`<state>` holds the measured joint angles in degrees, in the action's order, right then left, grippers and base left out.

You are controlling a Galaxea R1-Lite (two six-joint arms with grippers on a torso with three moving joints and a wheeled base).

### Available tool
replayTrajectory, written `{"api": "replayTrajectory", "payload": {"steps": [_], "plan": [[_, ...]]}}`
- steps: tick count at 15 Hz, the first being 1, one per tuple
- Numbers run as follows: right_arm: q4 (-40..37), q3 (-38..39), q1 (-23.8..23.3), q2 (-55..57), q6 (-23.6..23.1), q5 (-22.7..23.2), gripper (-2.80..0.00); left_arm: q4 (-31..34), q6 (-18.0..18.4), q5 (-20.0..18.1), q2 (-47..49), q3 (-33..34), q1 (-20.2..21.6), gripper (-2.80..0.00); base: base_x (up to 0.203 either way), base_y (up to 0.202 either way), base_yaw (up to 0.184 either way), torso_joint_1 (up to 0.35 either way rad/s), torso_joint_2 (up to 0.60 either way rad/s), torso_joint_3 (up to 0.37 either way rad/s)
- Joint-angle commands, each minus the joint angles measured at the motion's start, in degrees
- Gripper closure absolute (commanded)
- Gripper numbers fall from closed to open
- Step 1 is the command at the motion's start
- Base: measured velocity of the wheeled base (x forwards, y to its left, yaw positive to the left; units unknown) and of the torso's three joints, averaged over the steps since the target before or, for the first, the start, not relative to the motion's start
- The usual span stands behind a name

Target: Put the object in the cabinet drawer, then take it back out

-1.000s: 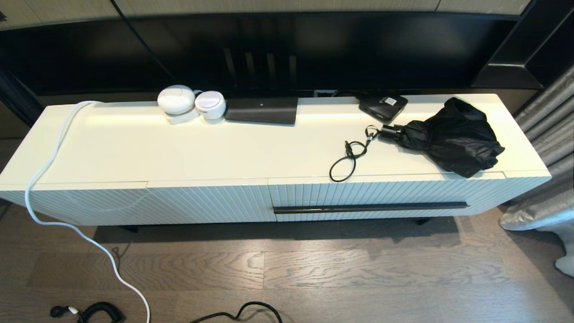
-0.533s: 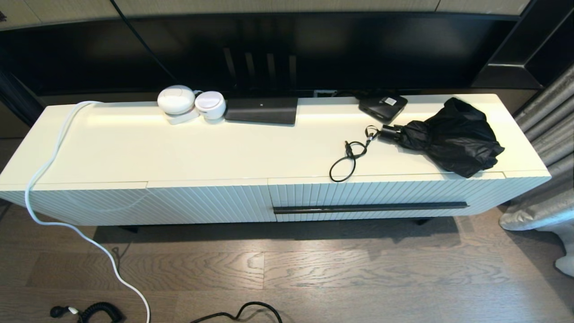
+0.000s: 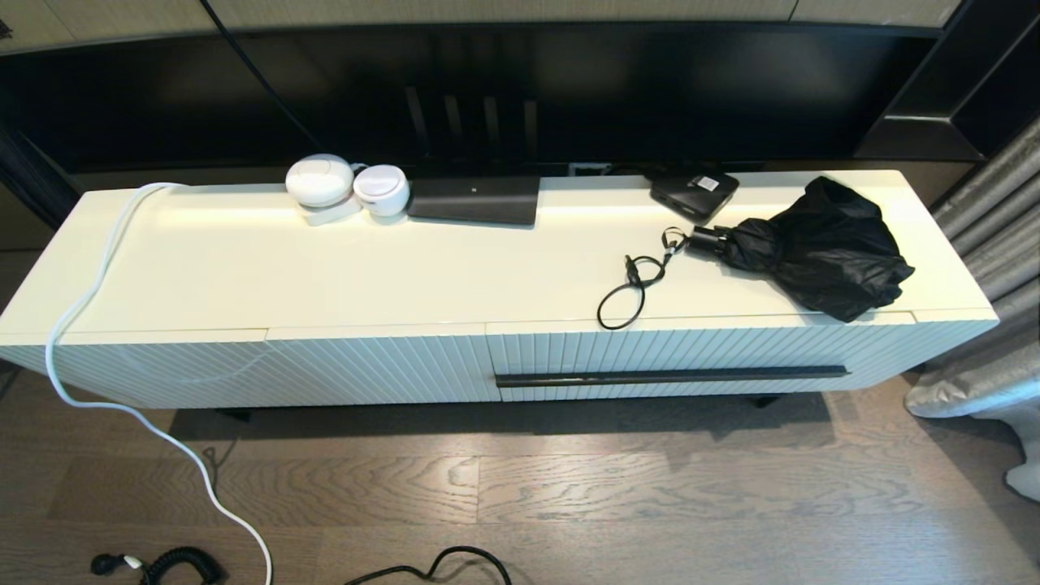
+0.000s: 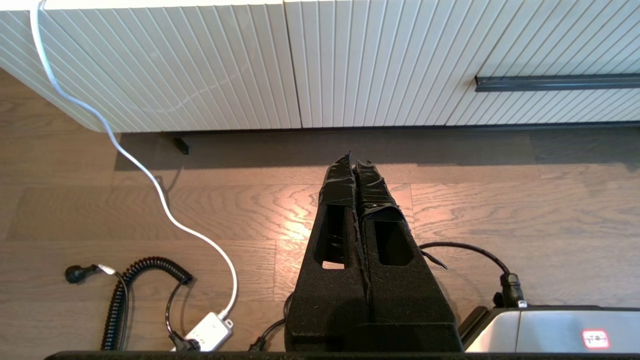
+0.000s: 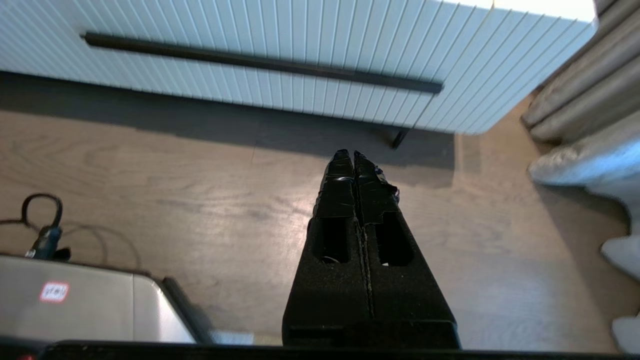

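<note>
cabinet: the cabinet drawer [image 3: 699, 357] sits closed in its right half, front facing the robot.
handle: black bar [image 5: 260, 61] runs level, its long axis crosswise ahead of the right gripper [image 5: 354, 157].
umbrella: folded black umbrella [image 3: 812, 248] lies on top, above the drawer.
right gripper: nearer arm, low over the floor, fingers pressed together, empty.
left gripper [image 4: 354, 160]: parked low, fingers together.

On the cabinet top [image 3: 325, 276] you have two white rounded gadgets [image 3: 345, 188] at the back edge, touching each other, with a flat black box [image 3: 474, 199] just beside them. Farther along sits a small black device [image 3: 693, 192], possibly a router. A thick white cable [image 3: 97, 280] runs off the far left corner down to the wooden floor [image 3: 569, 487]. A coiled black cord [image 4: 122, 287] lies on the floor near a white adapter [image 4: 210, 331]. Grey curtains [image 3: 991, 244] hang beside the right end.
</note>
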<state>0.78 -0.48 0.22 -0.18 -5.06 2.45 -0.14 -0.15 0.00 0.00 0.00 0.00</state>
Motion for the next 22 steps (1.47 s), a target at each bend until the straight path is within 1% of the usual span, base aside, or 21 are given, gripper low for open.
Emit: {"api": "replayTrajectory", "payload": {"steps": [1, 2, 3, 8, 11, 13, 15, 22], "plan": [[-0.97, 0.48, 0.04, 0.09, 0.41, 0.09, 0.0, -0.04, -0.02, 0.0, 0.0, 0.0, 0.0, 0.0, 0.0, 0.0, 0.0, 0.0, 0.0, 0.0], [-1.16, 0.48, 0.04, 0.09, 2.43, -0.22, 0.0, -0.04, -0.02, 0.0, 0.0, 0.01, 0.0, 0.0, 0.0, 0.0, 0.0, 0.0, 0.0, 0.0], [-1.22, 0.48, 0.04, 0.09, 3.47, -0.87, 0.0, -0.04, -0.02, 0.0, 0.0, 0.09, 0.0, 0.0, 0.0, 0.0, 0.0, 0.0, 0.0, 0.0], [-1.05, 0.4, 0.04, 0.09, 3.99, -1.13, 0.0, -0.04, -0.02, 0.0, 0.0, 0.01, 0.0, 0.0, 0.0, 0.0, 0.0, 0.0, 0.0, 0.0], [-1.05, 0.48, 0.04, 0.18, 1.8, -0.87, 0.0, -0.04, -0.02, 0.0, 0.0, 0.09, 0.0, 0.0, 0.0, 0.0, 0.0, 0.0, 0.0, 0.0], [-1.03, 0.41, 0.04, 0.23, 3.63, -1.18, 0.0, -0.04, -0.02, 0.0, 0.0, 0.03, 0.0, 0.0, 0.0, 0.0, 0.0, 0.0, 0.0, 0.0], [-0.87, 0.48, 0.04, 0.18, 6.46, -1.57, 0.0, -0.04, -0.02, 0.0, 0.0, 0.04, 0.04, 0.0, 0.0, 0.0, 0.0, 0.0, 0.0, 0.0], [-0.78, 0.48, 0.04, 0.18, 6.55, -1.66, 0.0, -0.04, -0.02, 0.0, 0.0, 0.0, 0.07, 0.0, 0.0, 0.0, 0.0, 0.0, 0.0, 0.0]]}}
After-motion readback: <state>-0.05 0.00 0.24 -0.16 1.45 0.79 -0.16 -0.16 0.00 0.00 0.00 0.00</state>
